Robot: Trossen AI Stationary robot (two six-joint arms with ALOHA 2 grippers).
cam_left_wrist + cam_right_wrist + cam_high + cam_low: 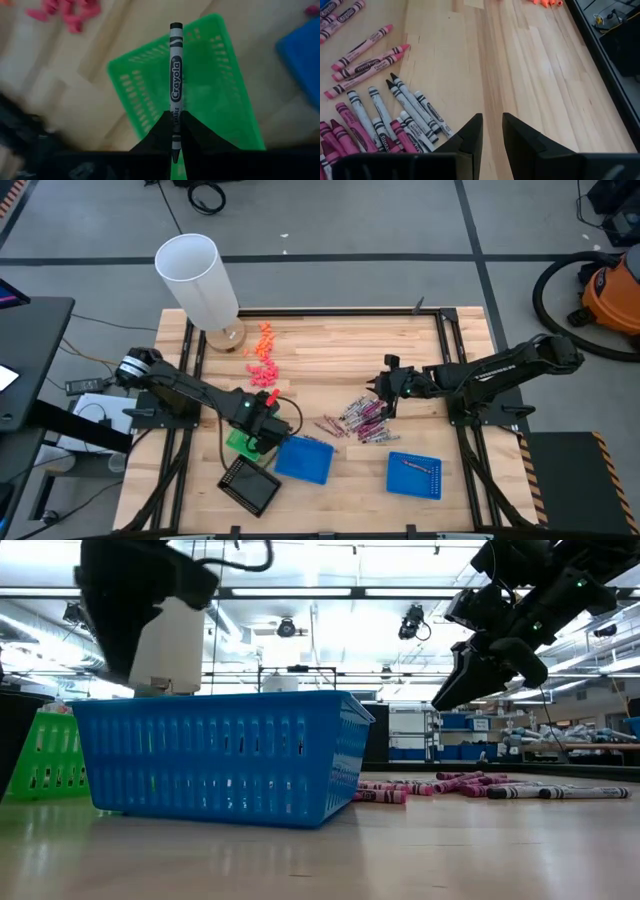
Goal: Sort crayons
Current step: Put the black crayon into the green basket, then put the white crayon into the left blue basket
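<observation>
- Pale wooden counter (330, 345) fills the middle of the high view, with grey floor around it and a white cylinder (197, 278) standing at its upper left.
- Left gripper (175, 131) sits low and left of centre in the high view, above the green basket (210, 80); it is clenched on a grey crayon (175, 75).
- That grey crayon sticks straight out from between the fingertips, its far end over the basket's far rim in the left wrist view.
- Loose crayons (362, 418) lie in a heap at the middle of the counter, pinkish-red, maroon and grey mixed together.
- Right gripper (491, 131) hangs just right of the heap in the high view, clear of the wood in the low view, fingers a little apart and grasping nothing.
- In the right wrist view the nearest grey crayons lie just to the left of its fingertips.
- A blue basket (303, 459) rests just right of the green one, a black basket (250, 484) below it, and a second blue basket (414, 475) at lower right.
- Orange and pink chunky bits (263, 355) are scattered right of the cylinder, well apart from the heap.
</observation>
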